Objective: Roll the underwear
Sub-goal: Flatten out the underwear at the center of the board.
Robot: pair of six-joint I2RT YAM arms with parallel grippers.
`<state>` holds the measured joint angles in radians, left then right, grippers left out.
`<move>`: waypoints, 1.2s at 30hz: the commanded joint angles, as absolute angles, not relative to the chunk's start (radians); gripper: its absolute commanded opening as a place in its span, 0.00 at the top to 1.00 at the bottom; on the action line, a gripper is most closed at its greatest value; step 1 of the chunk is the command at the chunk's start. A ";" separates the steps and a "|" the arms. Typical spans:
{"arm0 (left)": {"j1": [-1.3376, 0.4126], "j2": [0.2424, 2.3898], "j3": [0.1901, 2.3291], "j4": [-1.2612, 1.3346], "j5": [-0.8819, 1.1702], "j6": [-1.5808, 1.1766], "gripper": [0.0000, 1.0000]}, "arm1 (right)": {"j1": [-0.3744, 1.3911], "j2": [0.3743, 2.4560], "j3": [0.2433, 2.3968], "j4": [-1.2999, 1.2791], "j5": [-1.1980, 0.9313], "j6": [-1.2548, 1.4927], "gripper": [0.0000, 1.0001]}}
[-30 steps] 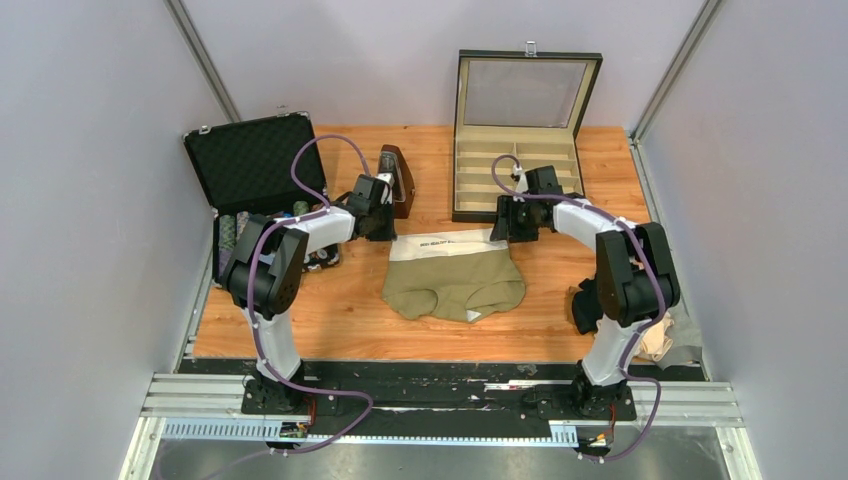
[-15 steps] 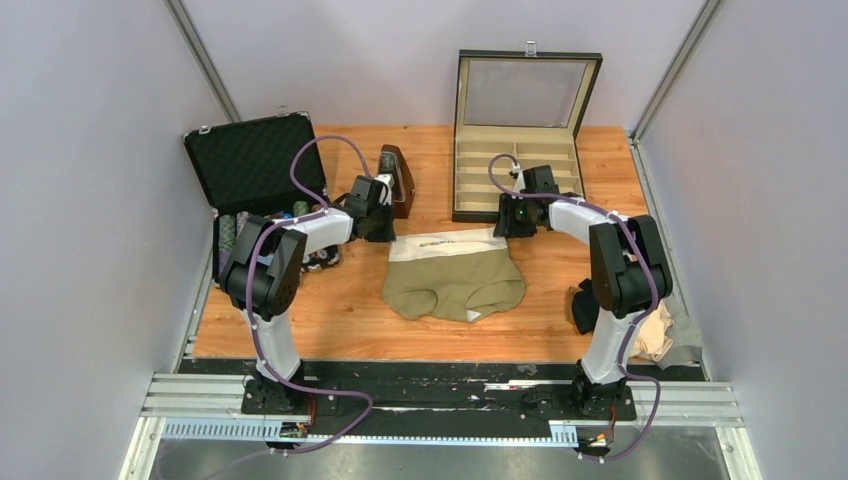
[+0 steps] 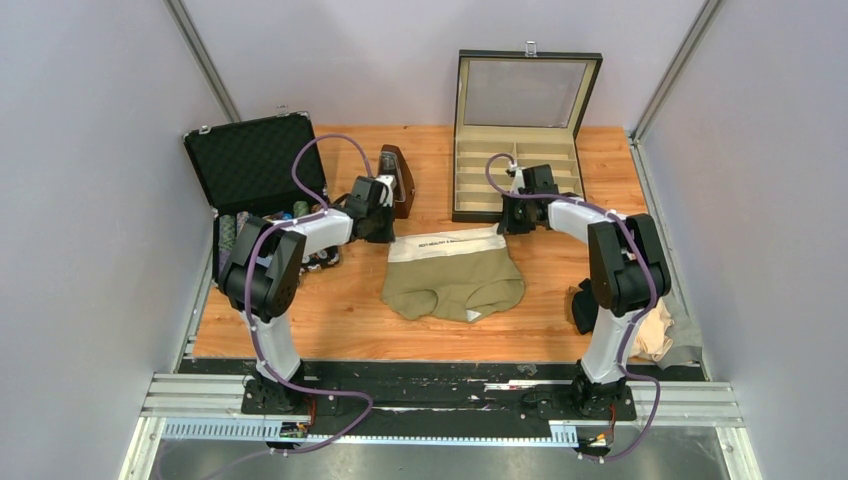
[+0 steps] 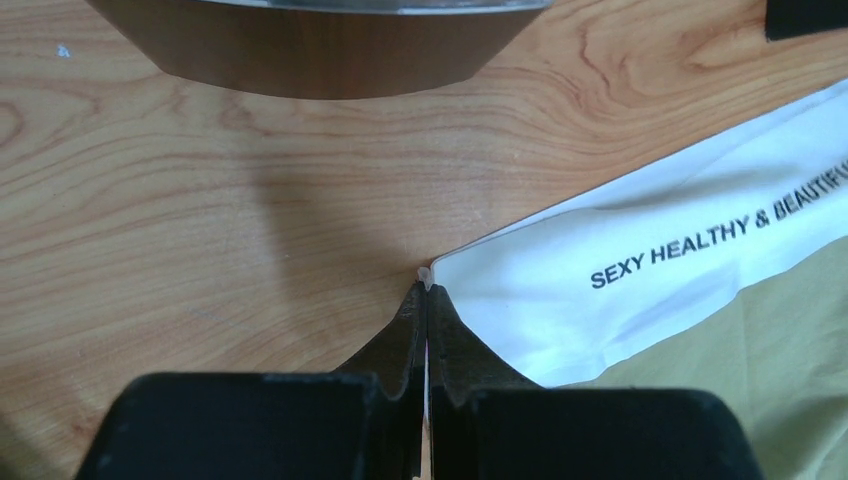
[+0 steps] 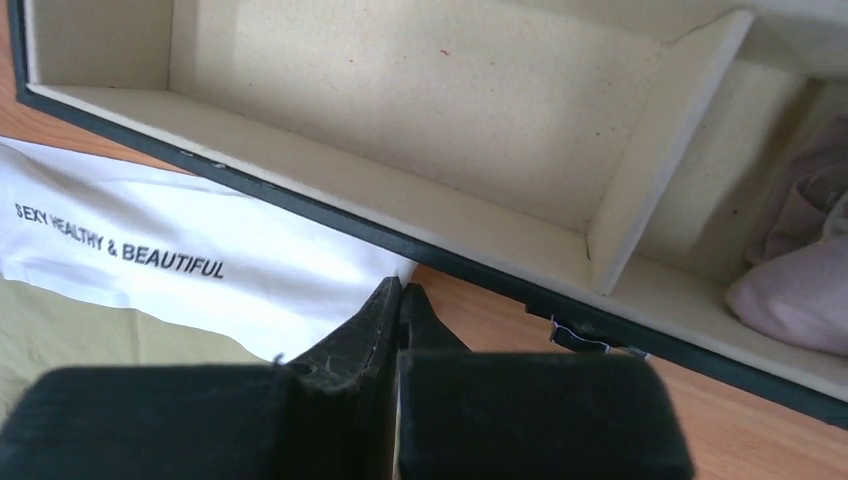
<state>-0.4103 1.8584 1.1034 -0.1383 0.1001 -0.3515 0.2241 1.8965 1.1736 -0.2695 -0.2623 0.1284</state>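
The olive-khaki underwear [image 3: 455,285] lies flat mid-table, its pale printed waistband [image 3: 445,243] on the far side. My left gripper [image 3: 388,237] sits at the waistband's left corner. In the left wrist view its jaws [image 4: 427,285] are shut, with a sliver of white waistband [image 4: 650,270] pinched at the tips. My right gripper [image 3: 503,228] is at the right corner. Its jaws [image 5: 400,290] are shut where the waistband [image 5: 150,250] ends. More underwear, black [image 3: 583,305] and cream-beige [image 3: 655,335], lies beside the right arm's base.
An open divided box [image 3: 515,170] stands just beyond the right gripper, its dark front wall [image 5: 470,265] close to the fingertips and a pinkish cloth [image 5: 800,290] in one compartment. A black foam-lined case [image 3: 255,160] stands open at the left. A brown object [image 3: 400,180] stands by the left gripper.
My right gripper has shut at the waistband's right corner and edged slightly toward the divided box. The left gripper has stayed shut and still.
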 commanded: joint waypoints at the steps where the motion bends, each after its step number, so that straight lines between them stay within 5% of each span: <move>1: -0.413 1.748 1.090 -0.118 0.124 -0.271 1.00 | 0.226 1.798 1.233 -0.229 -0.272 0.074 1.00; 25: -0.413 1.045 1.046 -0.381 0.422 -0.009 1.00 | 0.357 0.918 1.012 -0.386 -0.440 0.078 1.00; 36: -0.362 0.814 0.932 -0.445 0.723 0.006 1.00 | 0.294 0.714 1.003 -0.609 -0.696 0.132 1.00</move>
<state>-0.3859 0.8349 0.9424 -0.4271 0.5724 -0.0128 0.3401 0.7284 0.9478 -0.5106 -0.5808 0.0921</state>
